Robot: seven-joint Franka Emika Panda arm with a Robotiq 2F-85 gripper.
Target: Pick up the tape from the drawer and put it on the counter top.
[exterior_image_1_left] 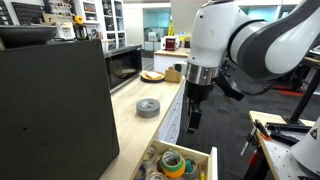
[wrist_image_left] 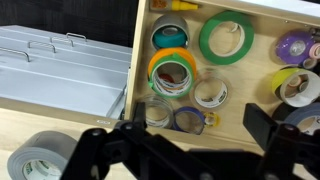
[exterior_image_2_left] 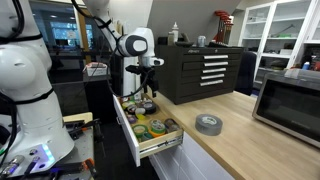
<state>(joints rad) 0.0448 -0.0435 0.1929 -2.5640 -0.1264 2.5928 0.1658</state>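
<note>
Claw [exterior_image_1_left: 192, 122] on the white robot arm [exterior_image_1_left: 235, 40] hangs straight down off a bent elbow in an exterior view. It sits just off the edge of the long pale beige wood-look counter top [exterior_image_1_left: 135, 128] and above the open shallow pull-out drawer with pale wood sides [exterior_image_1_left: 211, 160]. Can't tell from this angle whether the fingers are apart. The drawer is cut off by the bottom edge, and the rolls in it are too small to sort out. A big grey roll of tape [exterior_image_1_left: 148, 107] lies flat on the counter.

Different angle, in an exterior view: the claw [exterior_image_2_left: 148, 88] points down over the back part of the drawer [exterior_image_2_left: 160, 147], with the arm [exterior_image_2_left: 136, 44] folded above it. The rolls are just a colourful blur here. The grey roll [exterior_image_2_left: 208, 124] lies on the counter top [exterior_image_2_left: 250, 140], well apart from the drawer.

Wrist view: the black fingers [wrist_image_left: 100, 150] are spread wide apart. They're blurry along the bottom edge and cover a few rolls there. The bright green ring-shaped roll of tape [wrist_image_left: 226, 37] lies flat in the drawer [wrist_image_left: 138, 50], up near the top of the picture, just beside a stacked orange-and-green roll [wrist_image_left: 172, 72]. The grey roll [wrist_image_left: 40, 158] is cut off at the lower corner.
</note>
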